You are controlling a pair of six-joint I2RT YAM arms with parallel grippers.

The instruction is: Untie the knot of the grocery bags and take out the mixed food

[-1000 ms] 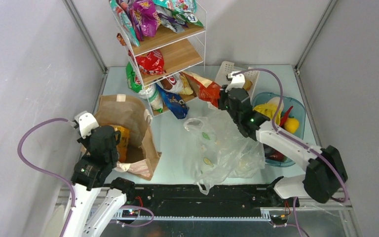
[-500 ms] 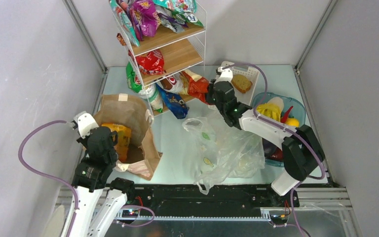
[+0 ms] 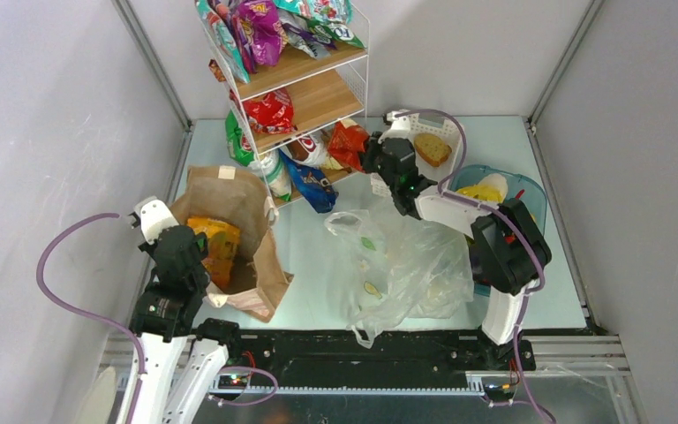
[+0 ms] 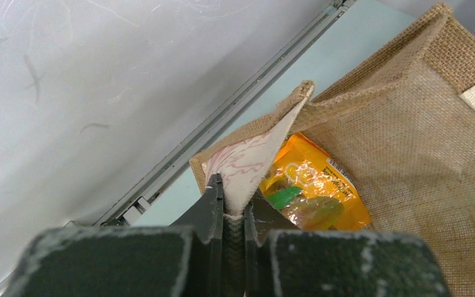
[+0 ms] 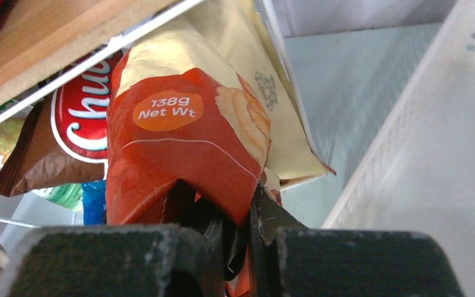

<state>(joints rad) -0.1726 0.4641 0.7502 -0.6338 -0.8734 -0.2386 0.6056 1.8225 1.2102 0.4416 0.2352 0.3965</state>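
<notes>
Nearest, the left gripper (image 4: 234, 209) is clamped on the rim of the brown bag (image 4: 408, 124). The mouth is held slightly wider than a second ago, so an orange snack packet (image 4: 312, 193) is exposed inside, not yet taken out. In the middle, the clear plastic bag (image 3: 397, 265) lies slumped and unmoved; its contents cannot be made out. Farthest, the right gripper (image 5: 238, 219), closed on a red-orange snack packet (image 5: 179, 154), has been swung from over the white basket (image 3: 452, 138) to the shelf rack (image 3: 318, 97). The blue tub (image 3: 537, 196) is largely hidden by that arm.

Plain grey walls (image 3: 53, 106), pale green tabletop (image 3: 311, 249), white wire rack (image 3: 318, 97) with wooden shelves, even light
</notes>
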